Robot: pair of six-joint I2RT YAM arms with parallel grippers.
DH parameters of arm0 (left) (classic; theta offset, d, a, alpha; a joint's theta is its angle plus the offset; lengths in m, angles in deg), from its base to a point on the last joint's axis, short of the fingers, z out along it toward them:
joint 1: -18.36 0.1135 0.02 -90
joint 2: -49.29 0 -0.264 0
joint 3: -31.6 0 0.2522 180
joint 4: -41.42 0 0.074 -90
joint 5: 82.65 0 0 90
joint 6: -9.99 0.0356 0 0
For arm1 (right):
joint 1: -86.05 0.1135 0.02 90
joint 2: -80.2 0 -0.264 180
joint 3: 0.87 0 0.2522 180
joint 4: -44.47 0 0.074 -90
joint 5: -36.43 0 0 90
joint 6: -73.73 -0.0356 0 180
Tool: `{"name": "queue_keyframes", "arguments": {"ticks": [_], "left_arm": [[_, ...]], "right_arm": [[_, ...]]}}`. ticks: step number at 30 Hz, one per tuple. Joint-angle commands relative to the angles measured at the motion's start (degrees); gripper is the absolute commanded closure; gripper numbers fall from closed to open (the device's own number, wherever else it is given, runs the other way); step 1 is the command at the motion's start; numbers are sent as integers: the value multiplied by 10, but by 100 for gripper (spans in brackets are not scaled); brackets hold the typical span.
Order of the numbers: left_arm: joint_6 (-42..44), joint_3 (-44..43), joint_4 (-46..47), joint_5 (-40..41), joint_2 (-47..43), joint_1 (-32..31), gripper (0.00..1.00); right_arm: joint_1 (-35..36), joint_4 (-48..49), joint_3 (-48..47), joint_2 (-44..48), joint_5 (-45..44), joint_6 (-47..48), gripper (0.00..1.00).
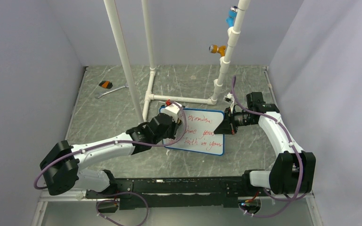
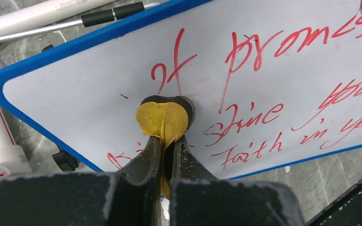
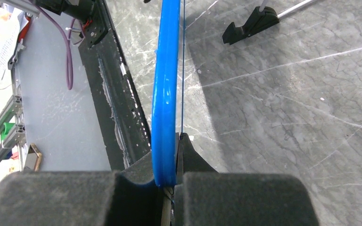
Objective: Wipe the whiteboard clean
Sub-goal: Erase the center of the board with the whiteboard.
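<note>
Erasing looks barely begun: red writing (image 2: pixel 264 113) fills the whiteboard (image 2: pixel 75 89). Left jaws pinch a yellow eraser pad (image 2: pixel 162 120) against its face; right jaws clamp its blue frame (image 3: pixel 164 84).

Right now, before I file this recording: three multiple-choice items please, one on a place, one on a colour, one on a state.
1. Where is the wrench? A) far left of the table B) at the near edge C) held aloft
2. Colour of the writing? A) black B) red C) green
3. The right end effector is A) open B) shut on the frame of the whiteboard C) holding a pen
Answers: 1 A, it lies far back on the left. 2 B, red strokes. 3 B, it pinches the blue edge.
</note>
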Motion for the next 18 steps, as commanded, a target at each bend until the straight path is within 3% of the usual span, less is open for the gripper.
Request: {"name": "queue_keyframes", "arguments": {"ticks": [1, 9, 13, 18], "left_arm": [[-1, -12, 11, 12, 11, -4, 100], [4, 13, 4, 1, -32, 69, 100], [-1, 7, 9, -28, -26, 64, 100], [-4, -18, 10, -21, -2, 11, 100]], "right_arm": [[10, -18, -17, 3, 4, 32, 100], [10, -19, -16, 5, 3, 34, 100], [10, -18, -17, 4, 4, 34, 100], [10, -18, -17, 1, 2, 32, 100]]}}
